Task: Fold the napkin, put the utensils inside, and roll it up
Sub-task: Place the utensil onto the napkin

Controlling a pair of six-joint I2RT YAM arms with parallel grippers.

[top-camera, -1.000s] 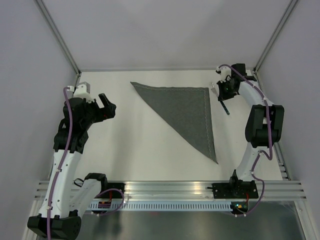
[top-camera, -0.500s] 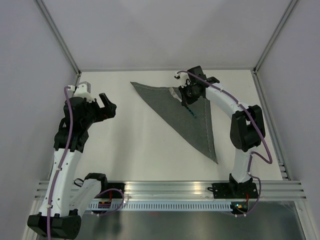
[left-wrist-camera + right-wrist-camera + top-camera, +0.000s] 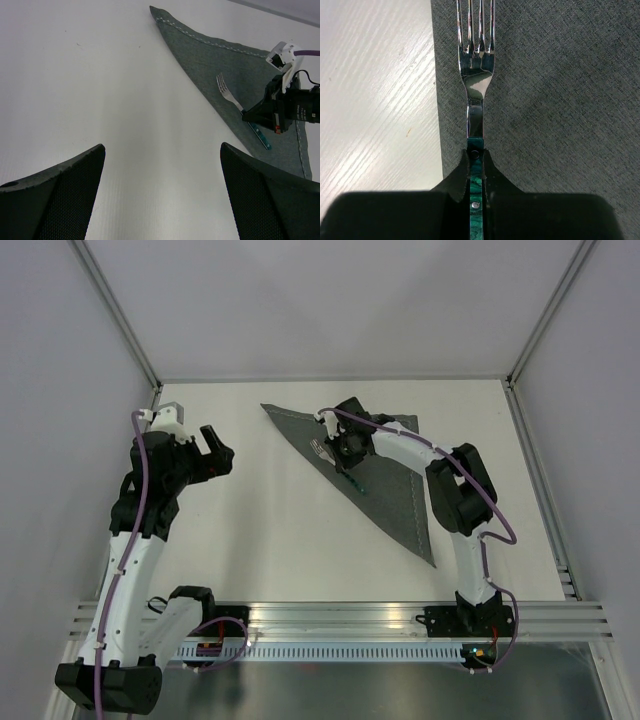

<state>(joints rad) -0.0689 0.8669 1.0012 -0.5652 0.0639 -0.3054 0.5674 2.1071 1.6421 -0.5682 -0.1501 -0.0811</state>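
**Entry: fork at folded napkin, utensil-placing step**

- **Napkin:** The dark grey fabric napkin with a pale-stitched hem lies folded into a triangle at the far middle of the white table.
- **Right gripper:** The right gripper is clamped on the green handle of a steel fork. The fork sits low over the napkin's left edge; contact with the cloth cannot be told.
- **Left gripper:** The left gripper hovers well to the left with its jaws wide apart and empty.
- **Next move, judged:** Lay the fork flat, inside the edge, then release it.

The napkin lies on the table by its far edge, right of centre, with one tip reaching toward the near edge. The fork, in the right gripper, sits over the napkin's left edge. The left gripper hangs near the table's left edge, well apart.
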